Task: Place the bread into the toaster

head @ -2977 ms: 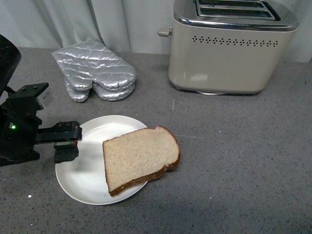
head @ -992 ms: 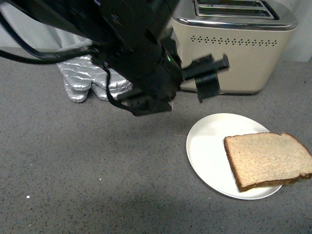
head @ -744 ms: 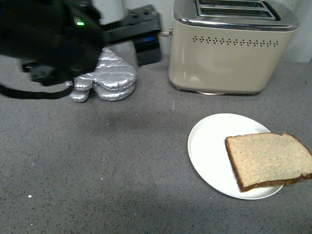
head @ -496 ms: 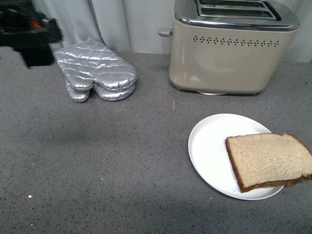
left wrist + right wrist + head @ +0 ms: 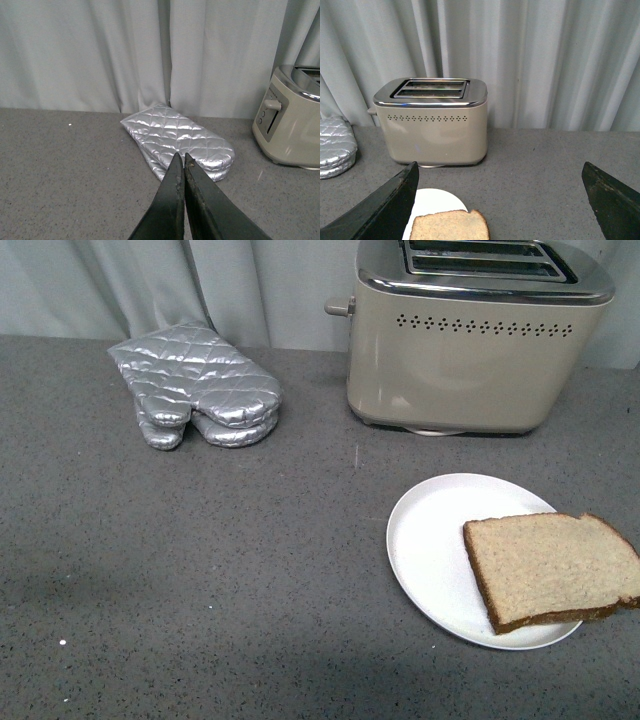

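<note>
bread: square-ish light tan wholemeal slice with dark brown crust (image 5: 550,565) is lying flat on the plate's right part, its right end hanging over the rim, with neither arm touching it.
plate: round white plate (image 5: 428,540) is sitting on the grey speckled table (image 5: 200,570), in front of the toaster and apart from it.
toaster: large beige two-slot toaster with shiny chrome top (image 5: 470,360) is standing upright at the table's back, slots facing up, lever knob sticking out on its left side.
mitts: silver quilted oven mitts (image 5: 195,385) are lying stacked left of the toaster, well apart from the plate.
left fingers: black left fingers (image 5: 170,200) are pressing together, tips touching, pinching nothing, pointing toward the mitts.
right fingers: black right fingers (image 5: 390,205) are spreading wide, gripping nothing, hanging above the table with bread and plate low between them and the toaster beyond.
backdrop: pale grey curtain (image 5: 150,280) is hanging behind the table.
</note>
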`<action>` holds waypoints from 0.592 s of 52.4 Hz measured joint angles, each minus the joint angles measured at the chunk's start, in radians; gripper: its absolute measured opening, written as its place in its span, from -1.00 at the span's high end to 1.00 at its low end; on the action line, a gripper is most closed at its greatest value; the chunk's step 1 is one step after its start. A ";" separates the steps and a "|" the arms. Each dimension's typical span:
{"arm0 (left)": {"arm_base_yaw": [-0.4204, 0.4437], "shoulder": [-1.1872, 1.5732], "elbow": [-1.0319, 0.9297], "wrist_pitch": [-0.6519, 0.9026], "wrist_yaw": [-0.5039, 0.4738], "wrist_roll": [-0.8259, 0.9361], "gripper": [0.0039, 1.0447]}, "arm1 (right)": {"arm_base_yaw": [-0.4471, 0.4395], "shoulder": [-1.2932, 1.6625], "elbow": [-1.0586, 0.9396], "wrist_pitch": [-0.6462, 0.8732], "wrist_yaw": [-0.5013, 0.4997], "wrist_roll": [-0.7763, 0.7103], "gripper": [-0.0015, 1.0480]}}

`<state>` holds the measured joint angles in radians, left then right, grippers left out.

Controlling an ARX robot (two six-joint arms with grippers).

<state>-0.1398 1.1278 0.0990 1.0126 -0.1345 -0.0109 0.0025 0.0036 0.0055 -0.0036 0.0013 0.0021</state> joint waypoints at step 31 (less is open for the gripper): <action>0.137 -0.447 -0.080 -0.352 0.134 0.003 0.94 | 0.000 0.000 0.000 0.000 0.000 0.000 -0.81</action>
<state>-0.0029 0.6811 0.0189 0.6609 -0.0010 -0.0074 0.0025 0.0036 0.0055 -0.0036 0.0013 0.0021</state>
